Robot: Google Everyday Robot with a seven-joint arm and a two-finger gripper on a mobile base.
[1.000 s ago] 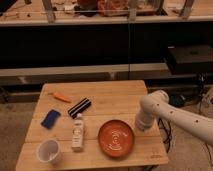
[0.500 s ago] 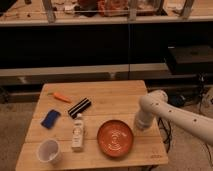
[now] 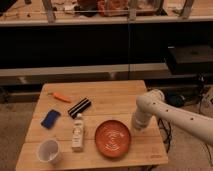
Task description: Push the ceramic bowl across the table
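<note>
The bowl (image 3: 113,138) sits flat on the table (image 3: 115,92), at the front edge and a little right of the middle, with its mouth facing straight up. It is round, so it has no long axis and no facing. Any side can take a push, and only the push direction matters.

The gripper (image 3: 136,126) hangs at the end of the white arm, just right of the bowl and level with its rim. It is either touching the rim or a hair off it, and I cannot tell which. It is nearly closed. It holds nothing. Being low and beside the bowl rather than above it suits a sideways shove, not a lift. From that side, the push would likely go leftward.

That path is crowded. A white bottle (image 3: 78,132) lies just left of the bowl, with its length running front to back. A white cup (image 3: 49,151) stands farther left of the bowl, near the front corner. A blue pad (image 3: 50,118), a black striped bar (image 3: 79,107) and a small orange item (image 3: 62,97) lie behind and left of the bowl. A straight leftward push would probably drive the bowl into the bottle.
</note>
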